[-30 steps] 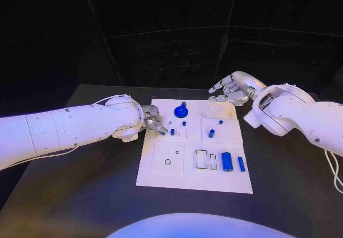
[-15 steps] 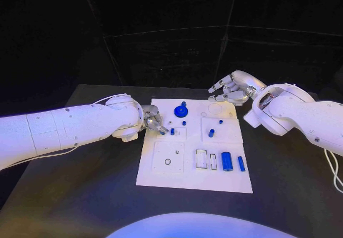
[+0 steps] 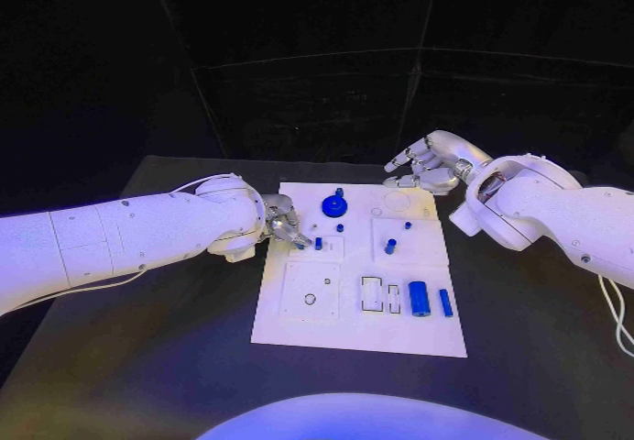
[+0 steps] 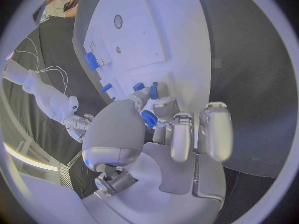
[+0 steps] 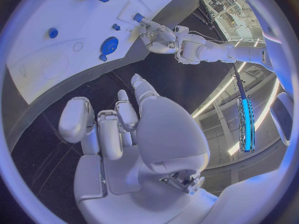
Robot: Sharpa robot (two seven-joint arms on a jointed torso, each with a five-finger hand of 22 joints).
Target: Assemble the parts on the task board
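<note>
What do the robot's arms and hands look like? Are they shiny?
The left arm and right arm are fat, smooth white shells with small dark screw dots. Thin white cables loop beside them. The left hand and right hand are silver metal, with chunky rounded fingers.

Two thick white arms, smooth rounded shells split by fine panel seams, dotted with small dark screws. Thin white cable looped beneath the left arm (image 3: 119,240), another trailing below the right arm (image 3: 562,215). Behind the fingers (image 4: 215,129), bulbous white wrist housings. Silver segmented left hand (image 3: 283,222) and right hand (image 3: 423,165), pale rounded pads.
</note>
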